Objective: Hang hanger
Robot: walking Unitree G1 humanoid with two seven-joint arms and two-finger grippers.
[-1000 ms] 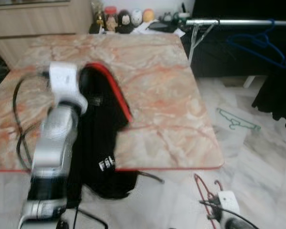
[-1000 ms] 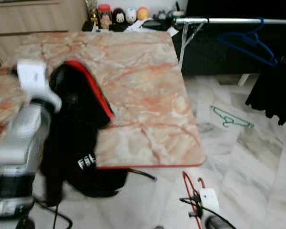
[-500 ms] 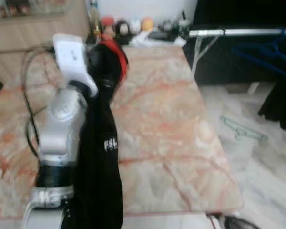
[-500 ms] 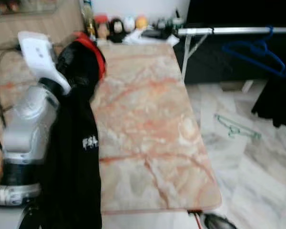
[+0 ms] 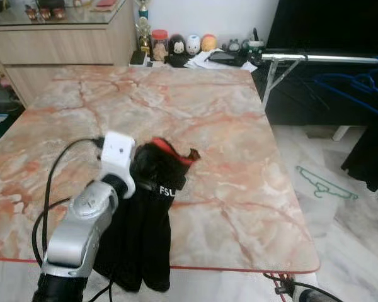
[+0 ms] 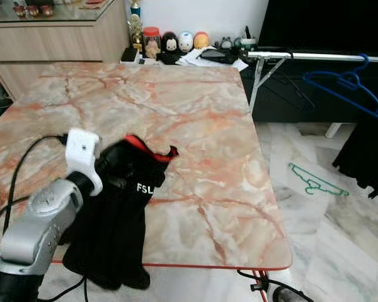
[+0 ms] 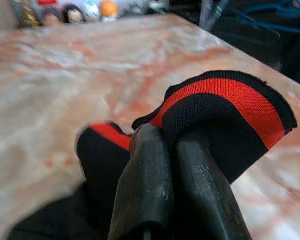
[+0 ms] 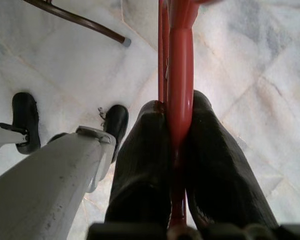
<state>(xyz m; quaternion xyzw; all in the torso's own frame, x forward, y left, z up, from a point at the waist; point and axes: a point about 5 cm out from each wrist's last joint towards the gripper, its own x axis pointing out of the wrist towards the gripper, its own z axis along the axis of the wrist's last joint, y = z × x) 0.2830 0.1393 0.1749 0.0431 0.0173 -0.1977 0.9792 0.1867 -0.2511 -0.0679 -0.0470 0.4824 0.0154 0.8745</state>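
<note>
A garment (image 5: 148, 233) hangs from the left gripper over the near edge of the table (image 5: 227, 157), a clothes rail (image 5: 321, 58) stands right of it, figurines (image 5: 183, 45) behind.

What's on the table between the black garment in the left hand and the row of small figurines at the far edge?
Nothing: bare marble tabletop runs from the black red-trimmed garment to the figurines, seen in both eye views.

- The marble-patterned tabletop (image 5: 195, 119), pink and orange veined with a red edge, lies below a black garment (image 5: 152, 207) with red trim, held up in the left gripper.
- Small figurines (image 5: 183, 45) and papers (image 5: 222, 58) sit at its far edge.
- The pale marble floor (image 5: 340, 226) holds a green hanger (image 5: 322, 184).
</note>
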